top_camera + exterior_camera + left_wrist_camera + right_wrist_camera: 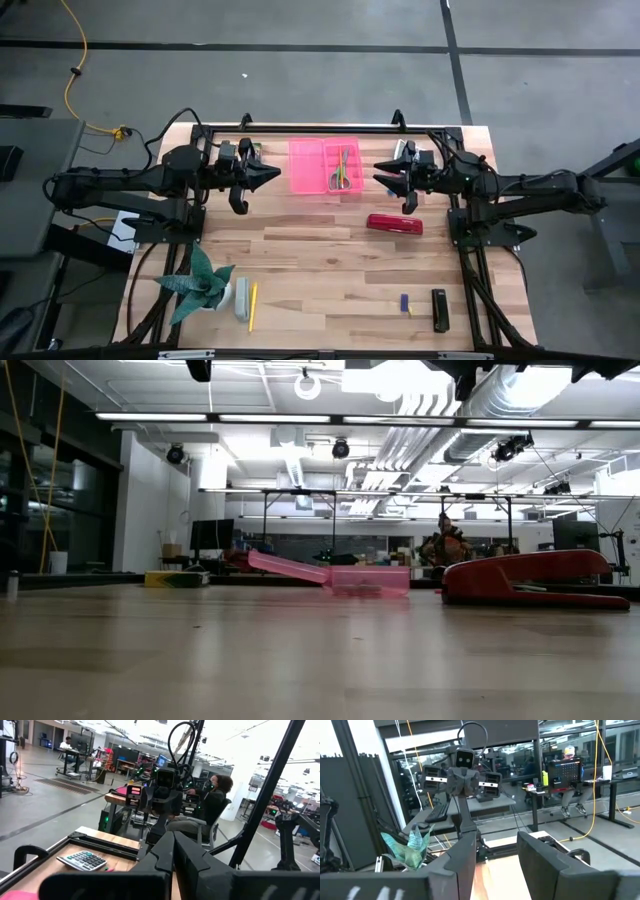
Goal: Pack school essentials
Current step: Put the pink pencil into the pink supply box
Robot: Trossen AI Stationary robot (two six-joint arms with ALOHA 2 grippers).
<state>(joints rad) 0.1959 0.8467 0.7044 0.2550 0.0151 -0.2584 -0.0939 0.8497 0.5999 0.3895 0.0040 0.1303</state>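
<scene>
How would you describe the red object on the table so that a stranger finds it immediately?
Start from the pink compartment tray at the far middle of the wooden table. Just beyond its right-hand corner, towards the near edge, lies a long red stapler, apart from the tray. It is the only red thing on the table; some other small items lie along the near edge.

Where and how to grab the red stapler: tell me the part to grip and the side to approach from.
Grip the red stapler across its narrow width near mid-length, coming straight down from above. It lies flat, its long axis running left-right across the table, with clear wood around it, so the fingers can probably straddle the slim sides. The right gripper is nearest; its fingers stand apart.
</scene>
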